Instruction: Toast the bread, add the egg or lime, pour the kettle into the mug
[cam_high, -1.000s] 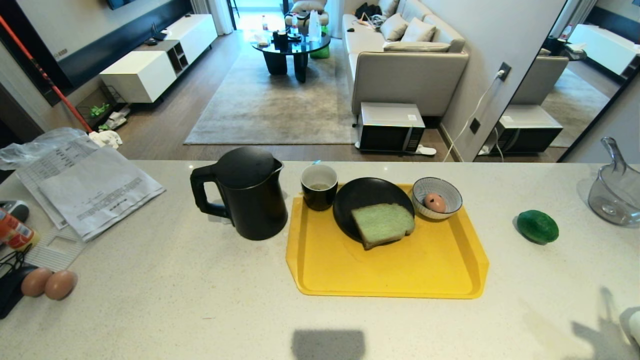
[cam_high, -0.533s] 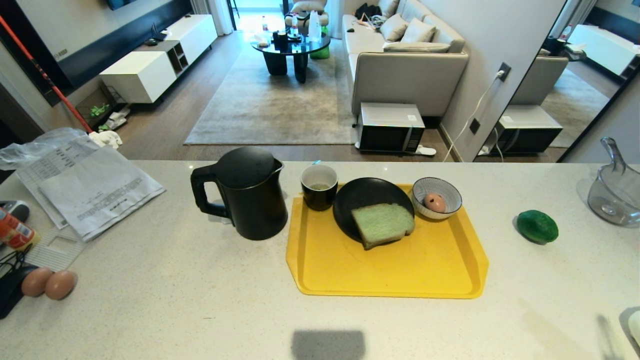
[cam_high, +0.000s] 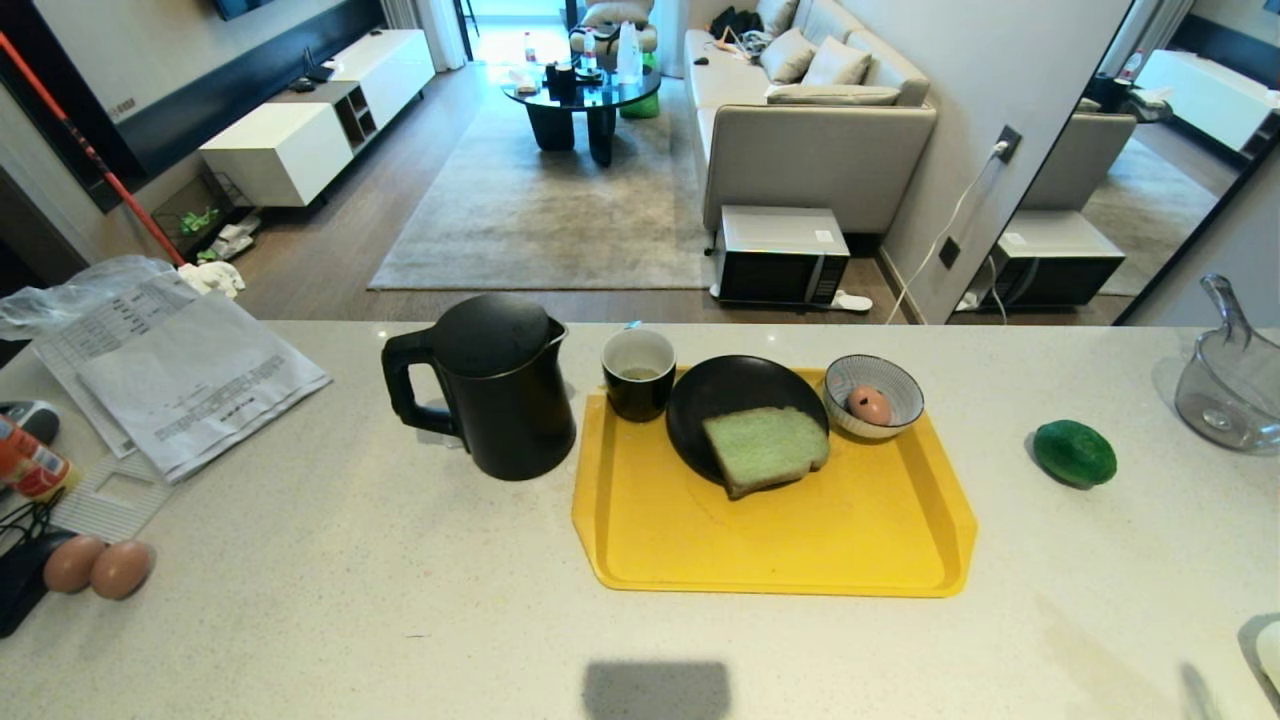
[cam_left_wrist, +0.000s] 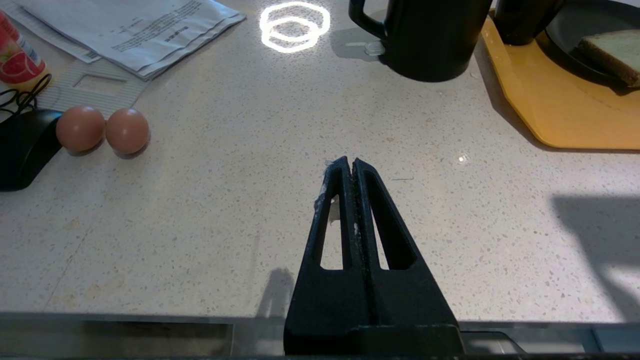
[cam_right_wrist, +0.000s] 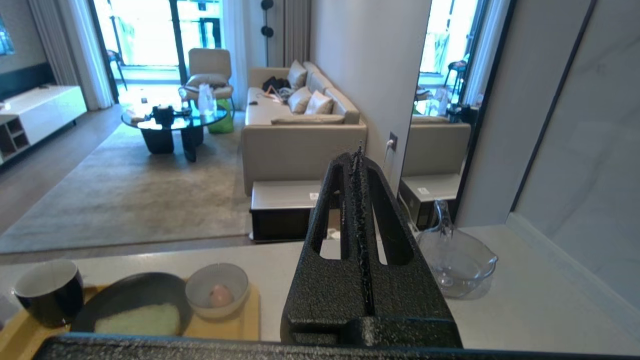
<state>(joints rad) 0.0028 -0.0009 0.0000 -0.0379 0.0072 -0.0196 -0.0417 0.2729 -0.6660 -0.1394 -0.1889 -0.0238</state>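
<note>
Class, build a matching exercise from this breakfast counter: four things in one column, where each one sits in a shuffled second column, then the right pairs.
Things:
1. bread
2. egg
3. lime
4. mug

Places:
A. bare counter, right of the yellow tray
B. on the black plate
C. tray's far left corner, beside the kettle
D. in the striped bowl

Pairs: 1-B, 2-D, 3-A, 4-C

Speckled stone-like counter (cam_high: 330, 600) (slightly glossy) carries a smooth yellow plastic tray (cam_high: 800, 540) and matt-black kettle (cam_high: 500, 390).
</note>
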